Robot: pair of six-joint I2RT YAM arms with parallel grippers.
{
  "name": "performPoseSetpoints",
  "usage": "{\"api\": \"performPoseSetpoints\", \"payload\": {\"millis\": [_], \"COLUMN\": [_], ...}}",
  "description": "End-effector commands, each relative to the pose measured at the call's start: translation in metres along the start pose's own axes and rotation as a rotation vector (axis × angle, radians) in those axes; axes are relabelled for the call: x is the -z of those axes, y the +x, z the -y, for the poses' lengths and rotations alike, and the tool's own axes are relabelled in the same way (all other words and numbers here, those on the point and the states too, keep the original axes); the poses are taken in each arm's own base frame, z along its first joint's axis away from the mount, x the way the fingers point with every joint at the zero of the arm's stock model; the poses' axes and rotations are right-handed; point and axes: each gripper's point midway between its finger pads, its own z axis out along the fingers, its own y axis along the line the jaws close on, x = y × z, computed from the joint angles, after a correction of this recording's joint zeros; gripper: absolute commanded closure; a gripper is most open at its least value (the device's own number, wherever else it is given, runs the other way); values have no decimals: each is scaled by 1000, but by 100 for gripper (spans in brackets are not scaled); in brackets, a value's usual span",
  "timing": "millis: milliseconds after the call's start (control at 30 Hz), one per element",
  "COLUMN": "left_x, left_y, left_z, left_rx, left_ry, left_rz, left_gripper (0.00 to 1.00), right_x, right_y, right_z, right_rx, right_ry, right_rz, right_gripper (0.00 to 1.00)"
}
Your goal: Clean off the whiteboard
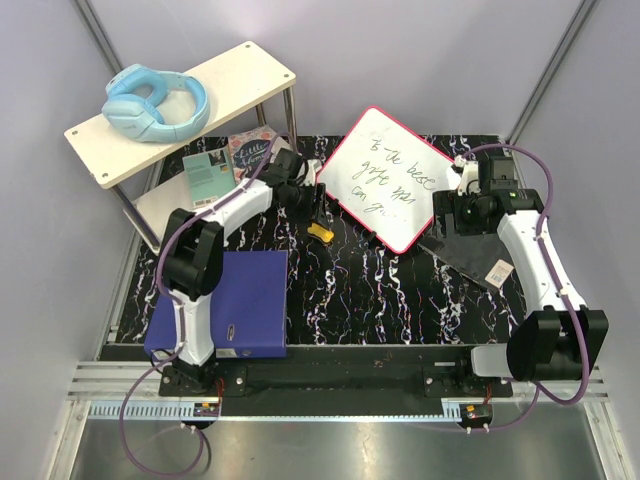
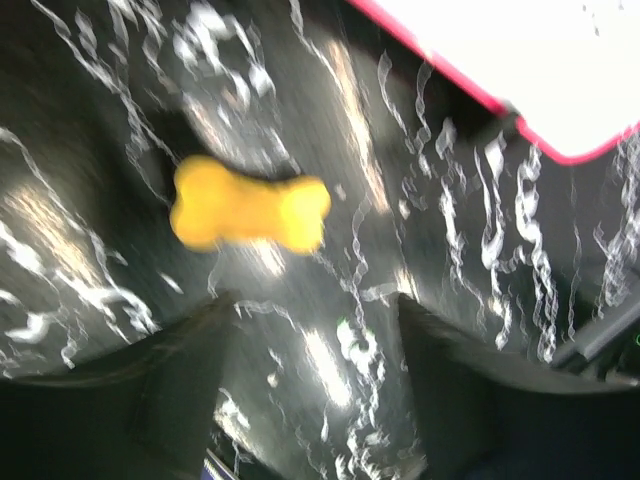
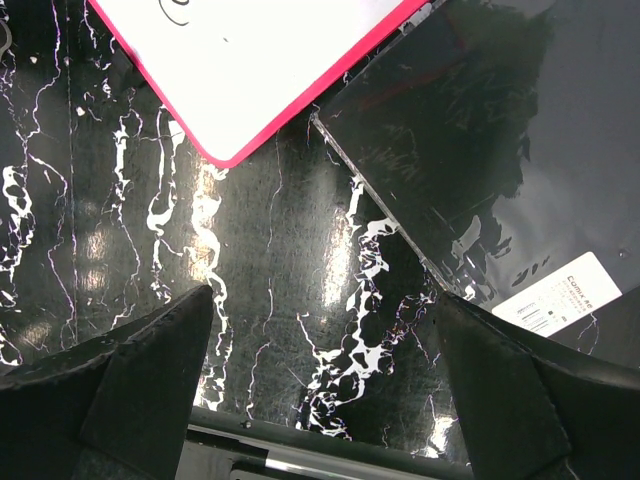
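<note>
The whiteboard (image 1: pixel 388 178), white with a red-pink frame and dark handwriting, lies tilted at the back middle of the table. My left gripper (image 1: pixel 314 208) hangs open and empty by its left edge. In the blurred left wrist view, the gripper (image 2: pixel 315 335) is over a yellow piece and a board corner (image 2: pixel 520 60) shows at the top right. My right gripper (image 1: pixel 447 218) is open and empty by the board's right edge. In the right wrist view, the gripper (image 3: pixel 320 330) is over bare table, below a board corner (image 3: pixel 250 70).
A dark grey sheet (image 1: pixel 470 250) with a white label lies right of the board, also seen in the right wrist view (image 3: pixel 480 150). A yellow bone-shaped piece (image 1: pixel 320 233) (image 2: pixel 250 215) lies near the left gripper. A blue-purple binder (image 1: pixel 245 300) sits front left. A shelf (image 1: pixel 200 100) with blue headphones (image 1: pixel 155 105) stands back left.
</note>
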Motion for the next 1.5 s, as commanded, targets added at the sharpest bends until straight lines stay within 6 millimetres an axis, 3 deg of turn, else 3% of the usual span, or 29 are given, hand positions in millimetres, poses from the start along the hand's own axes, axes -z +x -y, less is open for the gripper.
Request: {"api": "performPoseSetpoints", "payload": {"millis": [0,100,167,367,600,667,700,767,800,967,1067,1100,1200,1333,1467], "left_x": [-3,-16,-30,-47,-62,-56,-56,-41,-39,-14,-1,5,19,22,5], "left_y": [-44,-57,-56,-61,-36,-29,-16,-10,5,10,-1,-7,-21,-29,-23], "left_z": [0,-8,-16,-31,-50,-47,-51,-49,-55,-48,-48,-52,-42,-17,12], "left_rx": [5,15,28,78,103,103,114,122,146,138,132,129,90,-64,-292], "left_ry": [-51,-81,-98,-160,-218,-211,-219,-235,-260,-261,-287,-321,-314,-279,-218], "left_rz": [103,117,98,100,8,-7,-35,-25,-45,14,65,94,147,161,115], "left_gripper": [54,86,100,100,100,100,100,100,100,100,67,48,23,9,8], "right_x": [7,6,6,6,6,6,7,6,6,7,8,8,9,8,7], "right_y": [-12,-10,-8,-5,-1,-1,0,2,2,3,2,3,4,7,8], "right_z": [-1,-3,-3,-3,-7,-7,-7,-7,-7,-6,-7,-6,-6,-7,-6], "right_rx": [24,25,28,26,28,30,30,31,31,34,33,33,31,34,33], "right_ry": [-10,-18,-20,-18,-36,-34,-34,-33,-33,-29,-30,-27,-24,-28,-25], "right_rz": [41,48,53,60,60,63,64,63,63,69,72,71,71,67,64], "right_gripper": [0,0,0,0,0,0,0,0,0,0,0,0,0,0,0]}}
